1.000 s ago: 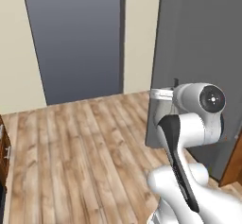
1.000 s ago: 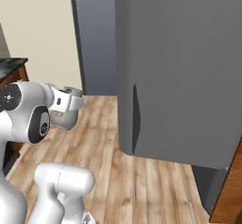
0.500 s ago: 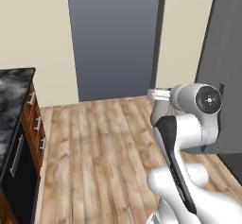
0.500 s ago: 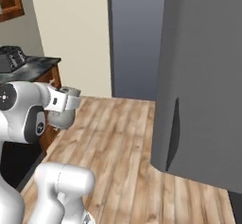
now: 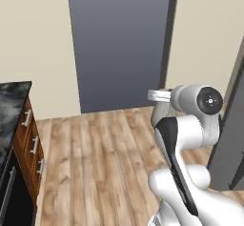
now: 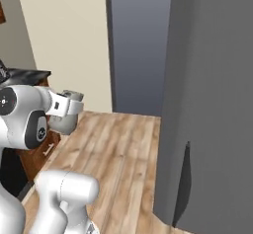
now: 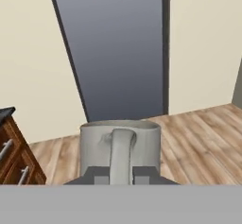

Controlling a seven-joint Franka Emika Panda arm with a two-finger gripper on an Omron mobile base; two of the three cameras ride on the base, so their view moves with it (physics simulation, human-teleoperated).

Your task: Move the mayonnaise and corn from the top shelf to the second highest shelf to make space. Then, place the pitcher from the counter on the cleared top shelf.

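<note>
My gripper (image 7: 120, 176) is shut on the handle of the grey pitcher (image 7: 120, 145), which stands upright right in front of the hand camera. The two dark fingertips (image 7: 98, 175) flank the handle. In the right base view the pitcher (image 6: 63, 123) hangs under the white hand, held above the wooden floor. From the left base its grey body (image 5: 161, 109) peeks out beside the wrist. The dark marbled counter (image 5: 10, 107) with brown drawers lies to the left. The mayonnaise, the corn and both shelves are out of view.
A tall grey fridge door (image 6: 212, 104) rises close on the right, its edge (image 5: 234, 125) beside the arm. Ahead, a dark grey panel (image 5: 119, 44) sits in the cream wall. Open wooden floor (image 5: 100, 153) spreads between the counter and the fridge.
The whole picture has shifted: the base has turned, bringing the counter into view at left and sliding the fridge door to the right. The arm keeps its pose with the pitcher held.
</note>
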